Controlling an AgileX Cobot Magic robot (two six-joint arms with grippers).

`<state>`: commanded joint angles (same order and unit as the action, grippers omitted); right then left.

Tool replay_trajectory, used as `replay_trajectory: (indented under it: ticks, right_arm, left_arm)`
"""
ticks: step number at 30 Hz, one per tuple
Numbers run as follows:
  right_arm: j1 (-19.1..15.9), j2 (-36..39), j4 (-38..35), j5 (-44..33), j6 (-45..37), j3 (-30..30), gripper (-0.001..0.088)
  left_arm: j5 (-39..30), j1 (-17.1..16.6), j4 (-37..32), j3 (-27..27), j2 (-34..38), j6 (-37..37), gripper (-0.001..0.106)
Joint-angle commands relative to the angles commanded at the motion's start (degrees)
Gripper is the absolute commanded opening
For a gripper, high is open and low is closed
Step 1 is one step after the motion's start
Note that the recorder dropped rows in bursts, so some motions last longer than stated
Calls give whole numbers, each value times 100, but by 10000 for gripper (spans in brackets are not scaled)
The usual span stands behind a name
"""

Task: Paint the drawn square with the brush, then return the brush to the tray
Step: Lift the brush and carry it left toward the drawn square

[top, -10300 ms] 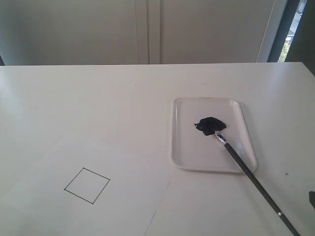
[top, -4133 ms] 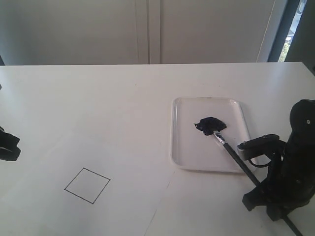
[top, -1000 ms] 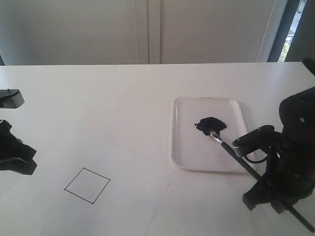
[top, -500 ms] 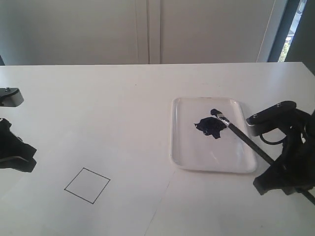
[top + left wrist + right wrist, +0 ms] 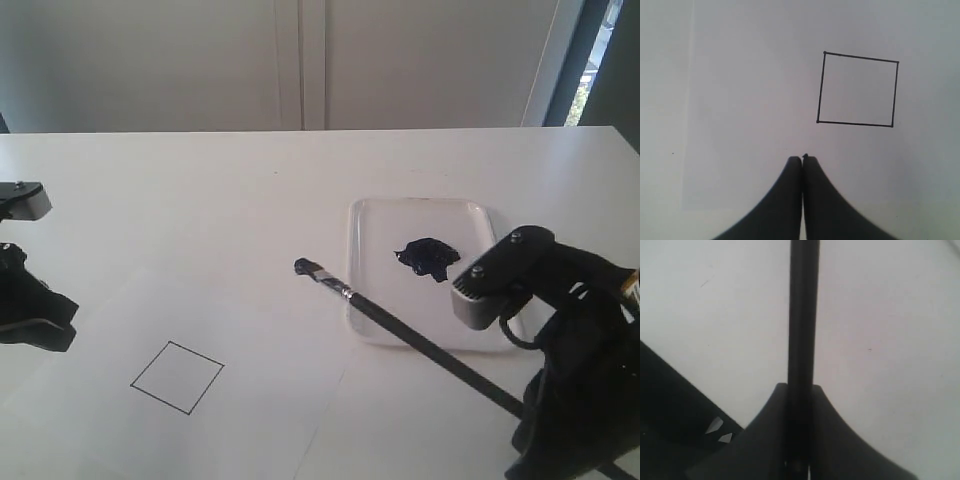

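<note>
Now the right gripper (image 5: 801, 395) squeezes the brush (image 5: 420, 345) and has swung it off the tray (image 5: 351, 270) toward the square (image 5: 177, 377), ready to paint. Meanwhile the left gripper (image 5: 802, 160) is closed.

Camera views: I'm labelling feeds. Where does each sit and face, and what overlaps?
Exterior view: off the arms, looking down across the white table towards a wall; black left arm, black right arm show.
Left wrist view: on left arm, facing down at the thin black-outlined drawn square; shut left gripper shows.
Right wrist view: on right arm, facing along the long black-handled brush; right gripper clamps it.
Shared: exterior also shows square and brush.
</note>
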<state>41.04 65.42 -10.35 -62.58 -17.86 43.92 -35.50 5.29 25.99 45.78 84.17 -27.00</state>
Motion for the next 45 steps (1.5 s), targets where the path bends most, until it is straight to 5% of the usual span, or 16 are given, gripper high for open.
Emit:
replay_trajectory:
  ticks: [11, 15, 24, 26, 33, 45]
  right_arm:
    - [823, 576, 16, 91, 27, 176, 0]
    - [1065, 969, 137, 243, 27, 514, 0]
    - [1157, 1880, 503, 261, 27, 1096, 0]
    - [1157, 1992, 503, 301, 27, 1149, 0]
    - [1157, 2078, 503, 371, 5, 1160, 0]
    - [1157, 2078, 503, 402, 6, 1160, 0]
  left_arm:
    - [336, 0, -158, 0, 390, 31, 80]
    - [578, 0, -812, 0, 491, 547, 80]
    - [871, 120, -1227, 0, 656, 864, 81]
    - [839, 238, -1412, 0, 656, 864, 131]
    - [1029, 349, -1479, 0, 656, 781, 595]
    - [395, 387, -1333, 0, 881, 741, 618]
